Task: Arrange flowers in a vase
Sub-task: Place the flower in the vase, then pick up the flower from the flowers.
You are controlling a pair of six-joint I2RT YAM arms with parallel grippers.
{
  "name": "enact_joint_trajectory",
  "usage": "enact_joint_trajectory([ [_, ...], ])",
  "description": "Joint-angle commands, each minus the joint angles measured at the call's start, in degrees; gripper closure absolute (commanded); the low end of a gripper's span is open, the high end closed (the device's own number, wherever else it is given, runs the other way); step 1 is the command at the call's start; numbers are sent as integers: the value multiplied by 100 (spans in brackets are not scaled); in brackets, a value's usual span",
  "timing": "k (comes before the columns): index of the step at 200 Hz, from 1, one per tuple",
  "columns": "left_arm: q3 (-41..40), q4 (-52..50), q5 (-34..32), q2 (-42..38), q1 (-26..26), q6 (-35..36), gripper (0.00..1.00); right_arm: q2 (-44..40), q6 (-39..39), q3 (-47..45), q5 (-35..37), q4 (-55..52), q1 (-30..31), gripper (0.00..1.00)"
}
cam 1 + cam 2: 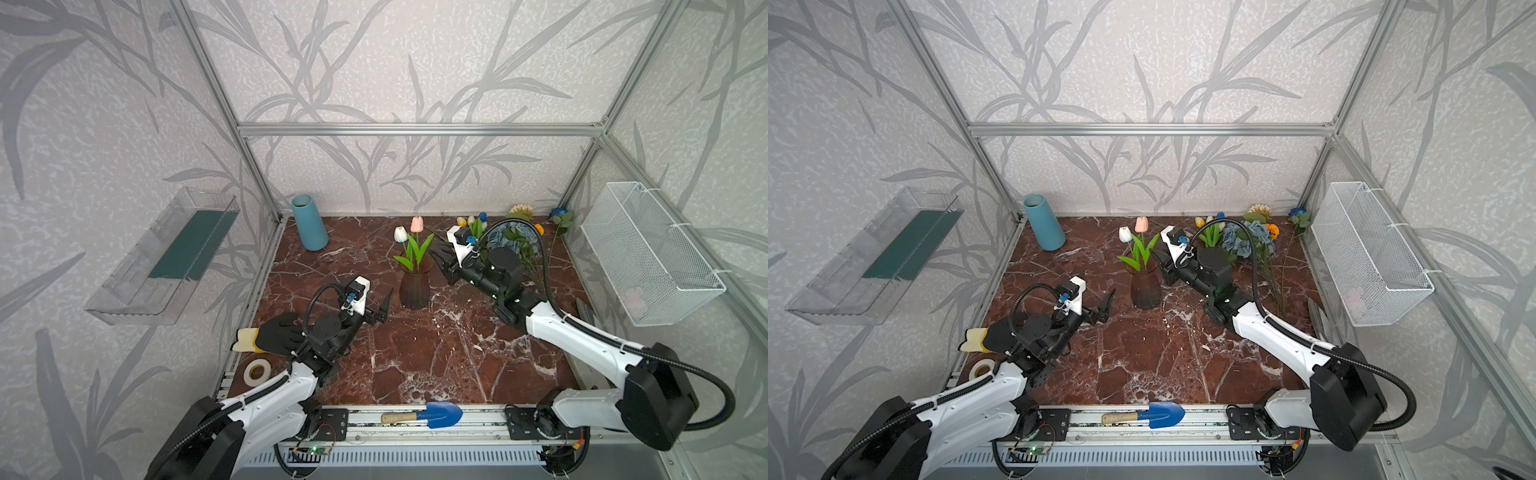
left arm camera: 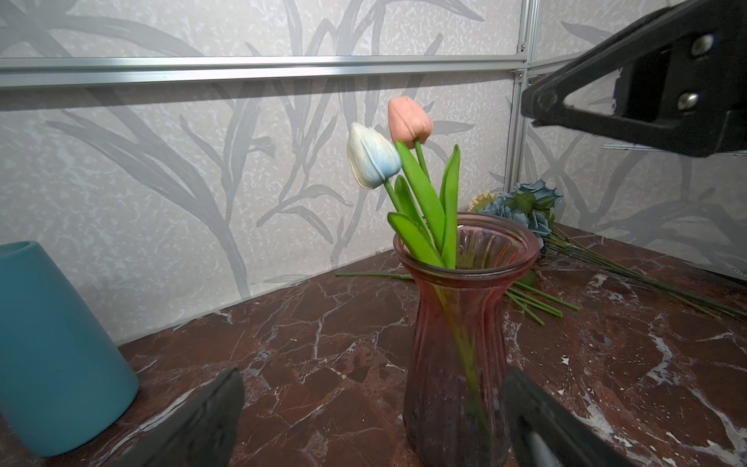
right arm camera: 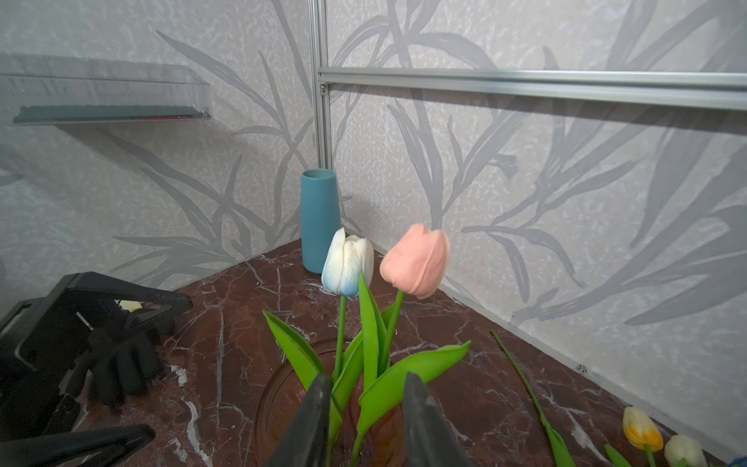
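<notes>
Pink tulip and white tulip stand in the glass vase.

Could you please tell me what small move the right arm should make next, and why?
Probably ease the right pincer straight back from the glass vase. Its jaws stand apart around the leaves, and the pink tulip and white tulip already stand in the vase, so nothing needs holding; the dusty-blue roses lie unplaced nearby.

Two tulips stand in the vase; the other flowers lie behind it to the right
</notes>
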Motion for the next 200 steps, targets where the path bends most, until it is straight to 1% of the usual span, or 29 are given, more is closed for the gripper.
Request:
enact_joint_trajectory([
  [1, 73, 1, 102, -249, 27, -22, 1, -356, 322, -59, 114, -165, -416, 66],
  [21, 102, -103, 141, -396, 26, -59, 1, -328, 1034, 14, -311, -327, -1137, 65],
  [30, 125, -176, 154, -419, 30, -51, 1, -164, 1220, 215, -426, -696, -1404, 65],
  [40, 144, -251, 141, -408, 22, -57, 1, 103, 1257, 529, -408, -1318, -1589, 65],
  [59, 137, -208, 143, -301, 26, -98, 1, 707, 1133, 1278, 50, -2794, -1659, 64],
  [65, 131, -192, 159, -267, 27, -112, 1, 886, 1113, 1447, 196, -3183, -1659, 66],
  [87, 128, -187, 184, -143, 23, -172, 1, 1533, 1111, 1986, 802, -4319, -1659, 69],
  [102, 128, -180, 262, -50, 24, -180, 1, 1935, 1116, 2223, 1140, -4853, -1666, 69],
  [113, 131, -178, 345, 27, 21, -183, 1, 2171, 1149, 2316, 1331, -5073, -1684, 70],
  [127, 171, -216, 564, 125, 28, -103, 1, 2395, 1235, 2368, 1410, -5172, -1750, 69],
  [164, 252, -296, 1007, 311, 13, -86, 1, 3194, 1320, 2818, 1333, -5618, -1895, 70],
  [181, 251, -338, 1250, 348, 13, -35, 1, 3523, 1342, 3101, 1453, -5890, -1912, 69],
  [200, 325, -576, 1528, 353, 13, 21, 1, 3766, 1399, 3270, 1400, -5929, -1996, 70],
])
